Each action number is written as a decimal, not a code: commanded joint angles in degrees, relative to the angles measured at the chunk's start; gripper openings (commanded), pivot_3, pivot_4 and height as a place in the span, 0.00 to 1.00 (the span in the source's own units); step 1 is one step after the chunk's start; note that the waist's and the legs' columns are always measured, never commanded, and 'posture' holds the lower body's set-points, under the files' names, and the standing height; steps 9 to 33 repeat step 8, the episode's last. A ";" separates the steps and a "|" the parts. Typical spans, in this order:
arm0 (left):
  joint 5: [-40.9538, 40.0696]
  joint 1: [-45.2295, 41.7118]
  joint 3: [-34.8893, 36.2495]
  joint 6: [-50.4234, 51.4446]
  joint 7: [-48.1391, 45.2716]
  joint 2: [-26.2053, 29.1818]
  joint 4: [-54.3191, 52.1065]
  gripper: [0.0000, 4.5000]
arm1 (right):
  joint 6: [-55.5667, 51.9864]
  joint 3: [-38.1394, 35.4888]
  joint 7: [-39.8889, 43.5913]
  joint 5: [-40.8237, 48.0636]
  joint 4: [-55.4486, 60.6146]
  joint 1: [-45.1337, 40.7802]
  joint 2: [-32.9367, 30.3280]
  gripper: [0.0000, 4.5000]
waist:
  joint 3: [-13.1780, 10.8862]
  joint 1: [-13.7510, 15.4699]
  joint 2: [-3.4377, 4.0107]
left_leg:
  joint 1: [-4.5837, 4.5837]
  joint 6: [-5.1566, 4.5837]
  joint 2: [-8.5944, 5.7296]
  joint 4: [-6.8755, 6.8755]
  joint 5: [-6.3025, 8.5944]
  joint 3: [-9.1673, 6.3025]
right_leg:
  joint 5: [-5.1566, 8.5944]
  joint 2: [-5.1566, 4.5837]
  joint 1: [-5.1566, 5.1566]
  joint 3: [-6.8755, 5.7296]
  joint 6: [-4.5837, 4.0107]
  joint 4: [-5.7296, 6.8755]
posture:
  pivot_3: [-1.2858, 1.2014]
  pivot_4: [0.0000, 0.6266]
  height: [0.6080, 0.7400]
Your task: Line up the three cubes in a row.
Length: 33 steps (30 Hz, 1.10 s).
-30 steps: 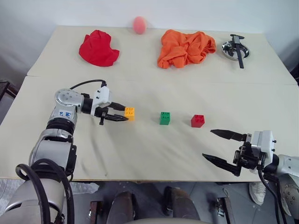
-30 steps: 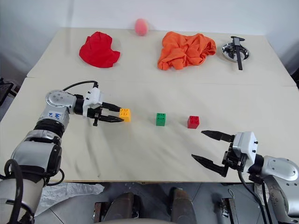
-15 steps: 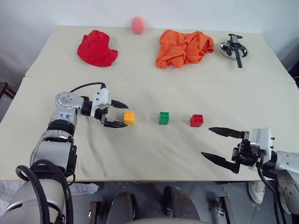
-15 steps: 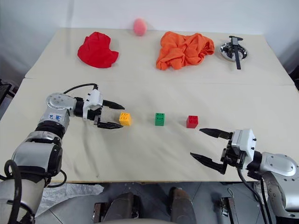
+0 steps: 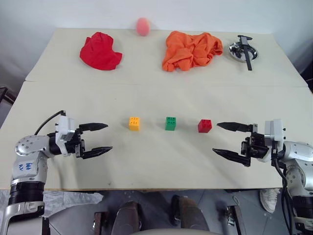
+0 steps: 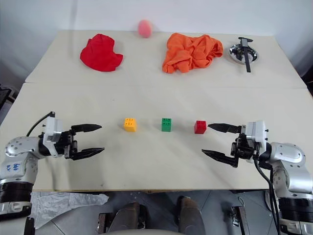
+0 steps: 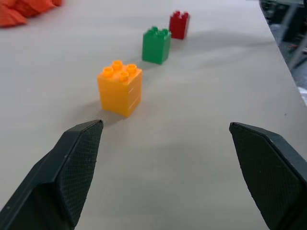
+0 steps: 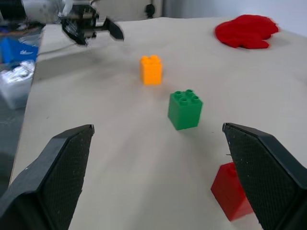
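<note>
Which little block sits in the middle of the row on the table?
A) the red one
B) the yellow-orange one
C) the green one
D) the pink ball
C: the green cube stands between the yellow-orange cube on the robot's left and the red cube on its right.

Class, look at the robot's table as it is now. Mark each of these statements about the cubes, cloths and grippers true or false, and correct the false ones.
1. The green cube sits between the yellow-orange cube and the red cube. True.
2. The left gripper holds the yellow-orange cube. False: it is open, apart from the cube.
3. The right gripper is open. True.
4. The pink ball rests on the orange cloth. False: it lies apart, between it and the red cloth.
5. The cubes are stacked. False: they stand apart in a row.
</note>
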State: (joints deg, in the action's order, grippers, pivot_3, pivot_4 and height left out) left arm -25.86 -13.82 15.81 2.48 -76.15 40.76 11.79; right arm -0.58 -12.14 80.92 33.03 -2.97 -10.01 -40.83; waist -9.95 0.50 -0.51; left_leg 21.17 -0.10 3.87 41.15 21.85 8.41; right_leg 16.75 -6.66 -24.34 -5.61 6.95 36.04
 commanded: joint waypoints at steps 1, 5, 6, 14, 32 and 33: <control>-0.82 1.21 1.68 -1.59 2.24 0.63 -3.64 1.00 | 3.03 -0.32 2.93 -1.15 -3.67 -1.84 -1.57 1.00 | 0.01 0.01 0.01 | -0.01 0.00 -0.01 -0.01 0.00 0.01 | 0.00 0.00 0.00 0.00 0.00 0.00 | 0.52 0.24 1.00; -1.16 2.13 2.94 -2.69 4.88 0.66 -5.90 1.00 | 4.14 -0.11 4.01 -2.03 -6.75 -4.17 -2.19 1.00 | 0.00 -0.40 0.01 | 0.00 0.00 0.00 -0.06 0.00 0.03 | 0.00 0.02 -0.03 -0.01 0.00 -0.01 | 0.52 0.24 1.00; -0.62 2.44 3.07 -3.37 5.31 0.96 -5.88 1.00 | 4.24 -0.18 4.04 -2.18 -7.33 -4.74 -2.31 1.00 | 0.00 -0.55 0.02 | 0.00 0.00 0.00 -0.06 0.00 0.04 | 0.00 0.02 -0.03 -0.01 0.00 -0.01 | 0.52 0.24 1.00; 0.49 2.74 2.94 -4.10 6.29 1.42 -5.76 1.00 | 4.31 -0.33 4.31 -2.29 -8.43 -5.73 -2.57 1.00 | 0.01 -0.63 0.02 | -0.02 0.01 0.00 -0.07 0.00 0.05 | 0.00 0.02 -0.03 -0.01 0.00 -0.01 | 0.52 0.24 1.00; 0.49 2.74 2.94 -4.10 6.29 1.42 -5.76 1.00 | 4.31 -0.33 4.31 -2.29 -8.43 -5.73 -2.57 1.00 | 0.01 -0.63 0.02 | -0.02 0.01 0.00 -0.07 0.00 0.05 | 0.00 0.02 -0.03 -0.01 0.00 -0.01 | 0.52 0.24 1.00; 0.49 2.74 2.94 -4.10 6.29 1.42 -5.76 1.00 | 4.31 -0.33 4.31 -2.29 -8.43 -5.73 -2.57 1.00 | 0.01 -0.63 0.02 | -0.02 0.01 0.00 -0.07 0.00 0.05 | 0.00 0.02 -0.03 -0.01 0.00 -0.01 | 0.52 0.24 1.00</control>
